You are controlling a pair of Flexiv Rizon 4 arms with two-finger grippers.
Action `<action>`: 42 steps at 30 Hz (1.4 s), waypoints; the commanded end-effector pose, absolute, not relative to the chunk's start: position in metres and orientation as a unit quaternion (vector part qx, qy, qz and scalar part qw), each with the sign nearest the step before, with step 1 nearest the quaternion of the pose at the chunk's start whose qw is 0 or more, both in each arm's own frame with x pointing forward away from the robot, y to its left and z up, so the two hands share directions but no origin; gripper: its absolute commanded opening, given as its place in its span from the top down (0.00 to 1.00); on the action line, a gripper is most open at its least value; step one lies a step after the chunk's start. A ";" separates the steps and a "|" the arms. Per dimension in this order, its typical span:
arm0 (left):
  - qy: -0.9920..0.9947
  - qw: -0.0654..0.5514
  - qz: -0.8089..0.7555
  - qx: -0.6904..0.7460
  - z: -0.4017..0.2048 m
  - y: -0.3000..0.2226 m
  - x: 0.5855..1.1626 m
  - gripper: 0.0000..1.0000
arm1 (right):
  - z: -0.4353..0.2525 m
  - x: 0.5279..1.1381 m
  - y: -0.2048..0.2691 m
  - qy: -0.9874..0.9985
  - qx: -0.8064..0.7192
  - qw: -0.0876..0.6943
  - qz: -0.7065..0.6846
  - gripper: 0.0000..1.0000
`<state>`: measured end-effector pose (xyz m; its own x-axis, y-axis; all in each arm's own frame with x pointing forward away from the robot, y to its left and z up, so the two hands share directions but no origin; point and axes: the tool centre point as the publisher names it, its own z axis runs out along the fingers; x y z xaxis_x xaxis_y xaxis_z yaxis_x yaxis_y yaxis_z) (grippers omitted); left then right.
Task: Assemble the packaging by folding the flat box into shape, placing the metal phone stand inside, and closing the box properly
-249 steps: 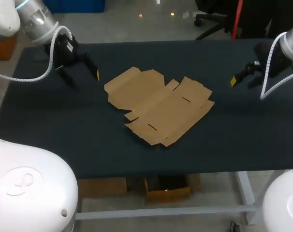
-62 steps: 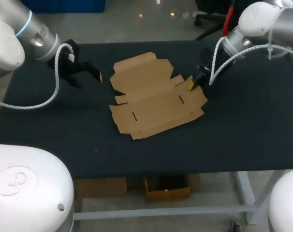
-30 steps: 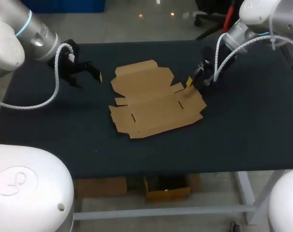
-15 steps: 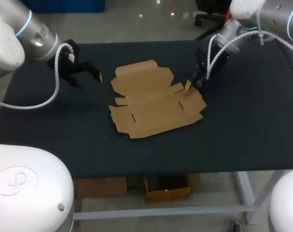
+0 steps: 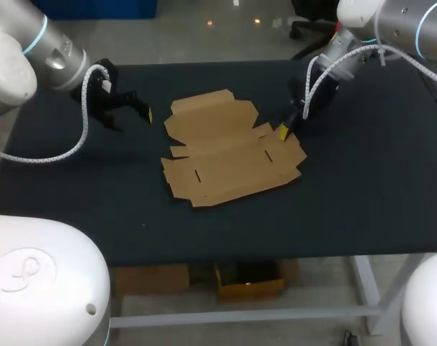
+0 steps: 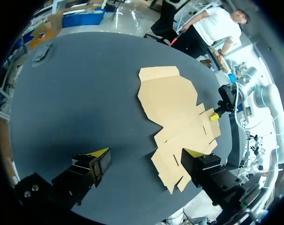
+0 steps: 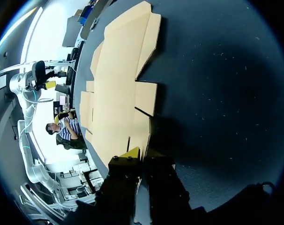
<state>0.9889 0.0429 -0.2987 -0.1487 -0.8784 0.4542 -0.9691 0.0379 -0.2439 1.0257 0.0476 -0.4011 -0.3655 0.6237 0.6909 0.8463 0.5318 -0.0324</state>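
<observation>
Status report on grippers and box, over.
Left gripper open, beside flat cardboard box. Right gripper shut, tips at a flap's edge. Box unfolded; phone stand not seen.

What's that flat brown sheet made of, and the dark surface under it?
The flat box looks like thin brown cardboard, matt and unprinted: cut flaps, slots and fold lines show. The table top looks covered by a dark matt sheet, perhaps fabric or a rubbery mat; it gives no shine, so I cannot say which.
</observation>
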 end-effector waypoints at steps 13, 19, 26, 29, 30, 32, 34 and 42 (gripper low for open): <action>-0.715 0.090 0.249 0.647 -0.298 0.043 0.989 0.00 | -0.395 1.002 0.043 -0.775 -0.503 0.311 -0.223 1.00; -0.715 0.090 0.249 0.647 -0.298 0.043 0.989 0.00 | -0.390 0.992 0.046 -0.754 -0.532 0.311 -0.227 1.00; -0.715 0.090 0.249 0.647 -0.298 0.043 0.989 0.00 | -0.389 0.981 0.046 -0.729 -0.563 0.310 -0.237 1.00; -0.715 0.090 0.249 0.647 -0.298 0.043 0.989 0.00 | -0.390 0.976 0.046 -0.720 -0.571 0.310 -0.244 1.00; -0.715 0.090 0.249 0.647 -0.298 0.043 0.989 0.00 | -0.390 0.974 0.047 -0.717 -0.573 0.310 -0.248 1.00; -0.715 0.090 0.249 0.647 -0.298 0.043 0.989 0.00 | -0.391 0.970 0.047 -0.712 -0.581 0.306 -0.250 1.00; -0.715 0.090 0.249 0.647 -0.298 0.043 0.989 0.00 | -0.392 0.967 0.048 -0.709 -0.583 0.306 -0.252 1.00; -0.715 0.090 0.249 0.647 -0.298 0.043 0.989 0.00 | -0.395 0.958 0.054 -0.705 -0.583 0.313 -0.256 1.00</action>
<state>0.9888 0.0429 -0.2987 -0.1487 -0.8784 0.4542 -0.9691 0.0380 -0.2438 0.9638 0.0538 -0.3949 -0.1224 0.6623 0.7391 0.9707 0.2351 -0.0500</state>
